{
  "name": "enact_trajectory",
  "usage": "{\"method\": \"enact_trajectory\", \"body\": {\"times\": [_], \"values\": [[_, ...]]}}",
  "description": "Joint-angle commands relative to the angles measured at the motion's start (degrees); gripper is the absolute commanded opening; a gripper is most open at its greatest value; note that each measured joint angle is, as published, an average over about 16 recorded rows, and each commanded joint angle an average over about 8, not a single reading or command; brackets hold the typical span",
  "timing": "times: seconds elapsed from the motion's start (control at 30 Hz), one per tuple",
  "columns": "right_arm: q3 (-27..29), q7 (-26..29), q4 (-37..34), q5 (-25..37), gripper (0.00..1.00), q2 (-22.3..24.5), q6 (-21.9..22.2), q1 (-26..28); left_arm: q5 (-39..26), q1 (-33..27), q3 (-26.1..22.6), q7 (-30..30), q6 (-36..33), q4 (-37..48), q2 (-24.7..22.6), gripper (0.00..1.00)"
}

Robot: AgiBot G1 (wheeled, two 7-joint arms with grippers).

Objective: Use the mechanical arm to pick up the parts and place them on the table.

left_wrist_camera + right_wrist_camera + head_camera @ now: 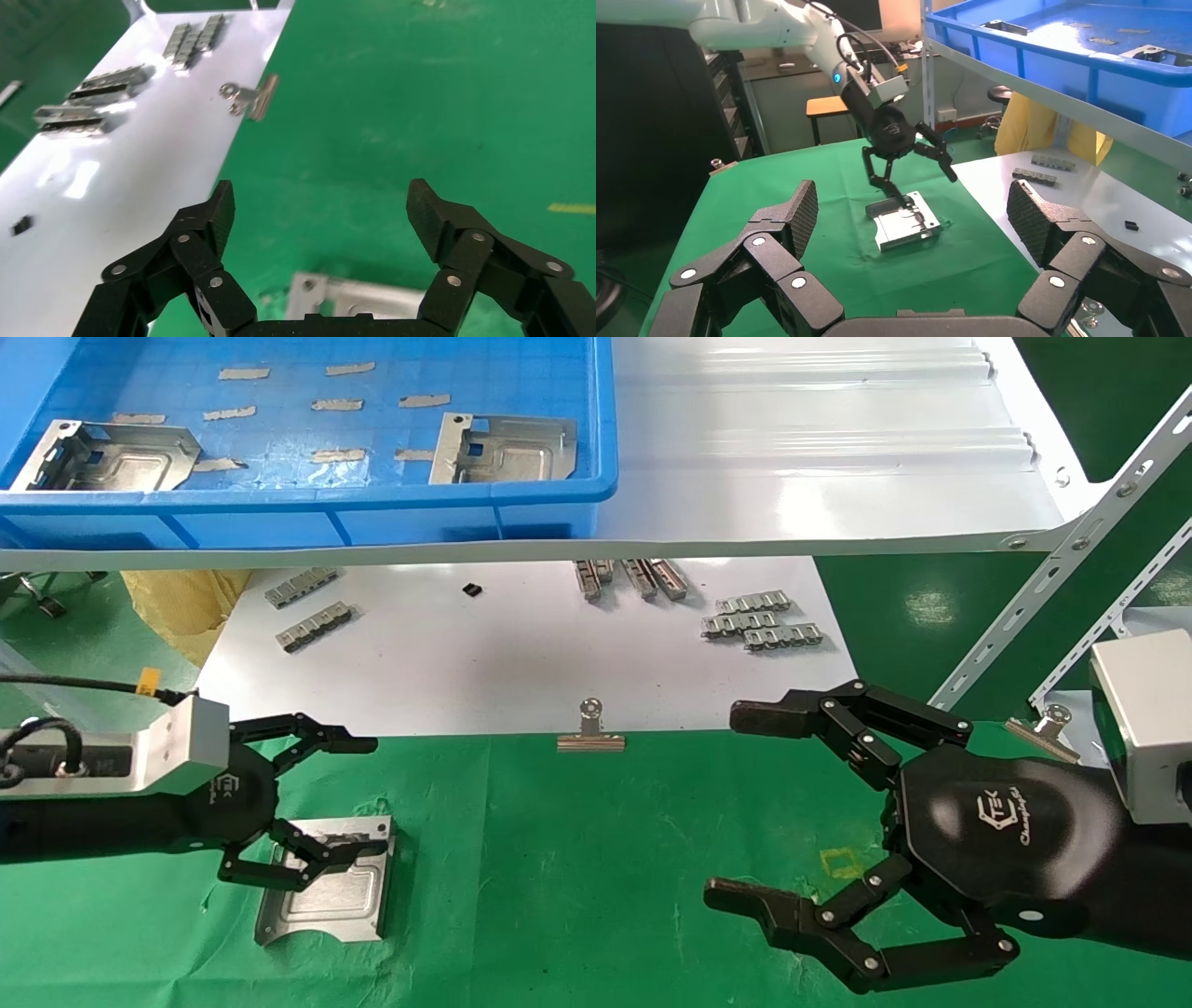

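The left gripper (358, 795) hangs spread open over a stamped plate (331, 887) lying flat on the green table (577, 868); the right gripper (745, 808), empty and splayed, sits well right.

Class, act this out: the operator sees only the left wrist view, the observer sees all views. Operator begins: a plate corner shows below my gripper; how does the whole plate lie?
Observer: The part lies flat on the table; the left gripper is open, one finger over the part.
Operator: Any more parts to fetch?
Observer: Two in the blue bin on the shelf: one at its left, one near its right.
Operator: And the other arm?
Observer: The right gripper hangs open and empty over the table.
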State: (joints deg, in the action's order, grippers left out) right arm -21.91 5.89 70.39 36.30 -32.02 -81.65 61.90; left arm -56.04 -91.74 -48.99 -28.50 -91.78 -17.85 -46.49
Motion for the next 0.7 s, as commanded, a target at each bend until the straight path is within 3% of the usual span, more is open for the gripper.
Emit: {"method": "enact_trajectory", "body": {"times": [0.03, 0.7], "values": [[0.0, 0.0, 0.0, 0.0, 1.0, 0.0, 0.0, 0.0, 0.1, 0.4, 0.5, 0.5, 0.1, -0.7, 0.1, 1.0], [0.0, 0.0, 0.0, 0.0, 1.0, 0.0, 0.0, 0.0, 5.2, 11.0, 12.1, 14.3, 2.2, -20.4, 4.2, 1.0]]}}
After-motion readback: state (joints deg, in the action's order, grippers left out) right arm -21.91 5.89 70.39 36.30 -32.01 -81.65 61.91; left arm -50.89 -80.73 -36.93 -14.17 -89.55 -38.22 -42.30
